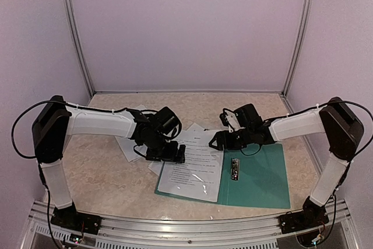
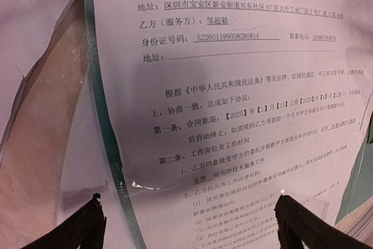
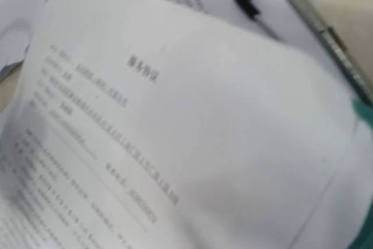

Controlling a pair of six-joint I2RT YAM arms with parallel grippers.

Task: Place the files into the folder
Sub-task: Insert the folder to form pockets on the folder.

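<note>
The dark teal folder (image 1: 259, 174) lies open on the table in front of the arms, with a metal clip (image 1: 235, 169) at its spine. A printed white sheet of the files (image 1: 192, 167) lies on its left half. In the left wrist view that sheet (image 2: 233, 86) fills the frame, with the folder's teal edge (image 2: 100, 121) beside it. My left gripper (image 1: 173, 154) (image 2: 189, 225) is open just above the sheet's left edge, nothing between its fingers. My right gripper (image 1: 219, 140) hovers at the sheet's top right corner. Its fingers do not show in the right wrist view, mostly the blurred sheet (image 3: 192, 126).
More loose files (image 1: 129, 144) lie on the beige table behind the folder, partly under the left arm. White walls with metal posts close in the back and sides. A metal rail (image 1: 175, 225) runs along the near edge.
</note>
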